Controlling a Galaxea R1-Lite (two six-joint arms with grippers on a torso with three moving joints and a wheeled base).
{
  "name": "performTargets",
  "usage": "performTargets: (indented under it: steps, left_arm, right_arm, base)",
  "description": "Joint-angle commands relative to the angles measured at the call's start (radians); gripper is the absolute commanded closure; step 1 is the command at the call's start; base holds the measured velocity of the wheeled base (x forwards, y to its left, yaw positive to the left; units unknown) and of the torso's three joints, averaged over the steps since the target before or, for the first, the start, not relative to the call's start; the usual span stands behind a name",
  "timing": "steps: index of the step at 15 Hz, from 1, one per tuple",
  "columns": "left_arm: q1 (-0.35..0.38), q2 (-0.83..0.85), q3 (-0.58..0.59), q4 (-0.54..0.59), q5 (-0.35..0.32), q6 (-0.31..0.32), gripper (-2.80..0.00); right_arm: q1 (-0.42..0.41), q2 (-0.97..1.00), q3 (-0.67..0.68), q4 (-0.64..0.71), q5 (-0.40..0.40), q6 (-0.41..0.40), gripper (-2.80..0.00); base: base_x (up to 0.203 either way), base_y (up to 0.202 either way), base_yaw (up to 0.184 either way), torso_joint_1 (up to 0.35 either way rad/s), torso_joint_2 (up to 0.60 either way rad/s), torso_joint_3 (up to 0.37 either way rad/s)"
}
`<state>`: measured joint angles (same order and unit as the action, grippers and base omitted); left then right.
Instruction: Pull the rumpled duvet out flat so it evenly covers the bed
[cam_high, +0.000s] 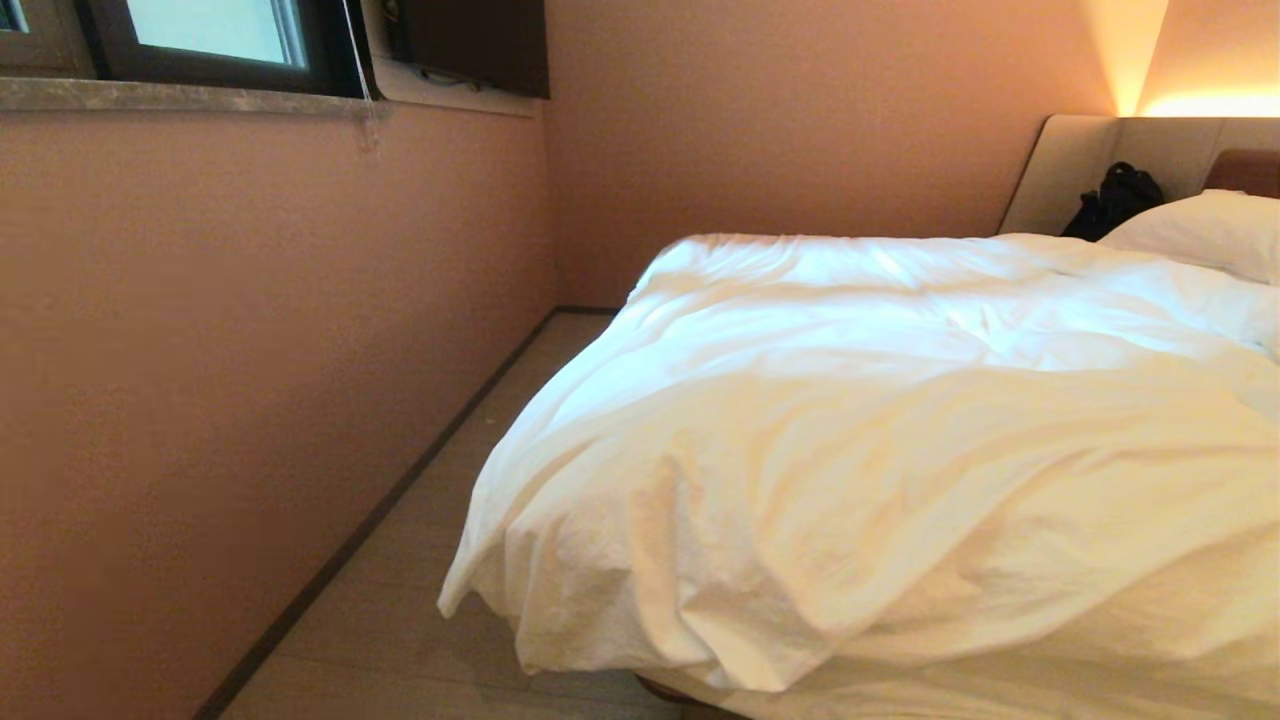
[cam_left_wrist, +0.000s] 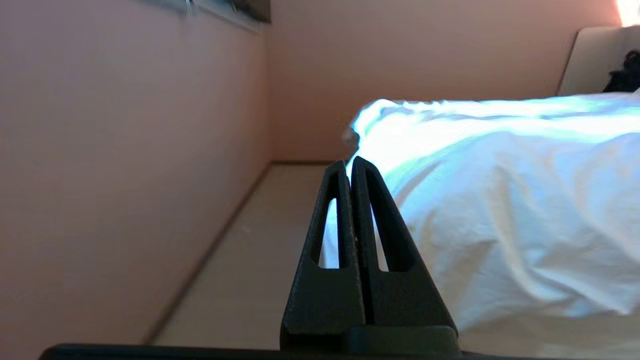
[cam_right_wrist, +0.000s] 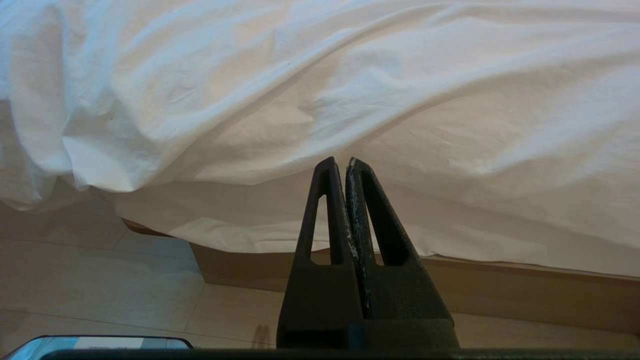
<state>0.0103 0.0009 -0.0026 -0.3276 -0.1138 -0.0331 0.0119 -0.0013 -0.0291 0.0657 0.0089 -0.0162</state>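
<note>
Centrally in the head view, the duvet (cam_high: 900, 440) is shown spread over the bed (cam_right_wrist: 525, 292), filling the right and lower right of the frame; it is creased and bunched, and its near corner is seen hanging over the bed's edge toward the floor (cam_high: 400, 620) at lower centre. A white pillow (cam_high: 1205, 232) is visible at the upper right edge, just beside a dark bag (cam_high: 1115, 200) set against the beige headboard (cam_high: 1070, 170). The pink wall (cam_high: 250, 350) occupies the left half, with a window (cam_high: 210, 35) at the upper left. Neither arm is seen in the head view. In the left wrist view, the left gripper (cam_left_wrist: 349, 165) is shown with its jaws pressed together on nothing, in front of the duvet's side edge above the floor strip between wall and bed. In the right wrist view, the right gripper (cam_right_wrist: 340, 165) is likewise seen with jaws together and empty, close before the duvet's overhanging hem and the tan wooden base beneath it.
</note>
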Motion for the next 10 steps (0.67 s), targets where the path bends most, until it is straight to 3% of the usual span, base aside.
performTargets:
  steps: [1, 5, 10]
  left_arm:
    - [0.000, 0.001, 0.003, 0.008, -0.001, -0.018, 0.00]
    - [0.000, 0.001, 0.003, 0.190, -0.008, -0.028, 0.00]
    - [0.000, 0.001, -0.006, 0.254, 0.013, -0.059, 0.00]
  right_arm:
    - [0.000, 0.001, 0.000, 0.000, 0.000, -0.001, 0.00]
    - [0.000, 0.001, 0.000, 0.000, 0.000, -0.001, 0.00]
    - [0.000, 0.001, 0.000, 0.000, 0.002, -0.001, 0.00]
  base:
    - [0.000, 0.000, 0.000, 0.000, 0.00, 0.000]
    - [0.000, 0.000, 0.000, 0.000, 0.00, 0.000]
    - [0.000, 0.000, 0.000, 0.000, 0.00, 0.000]
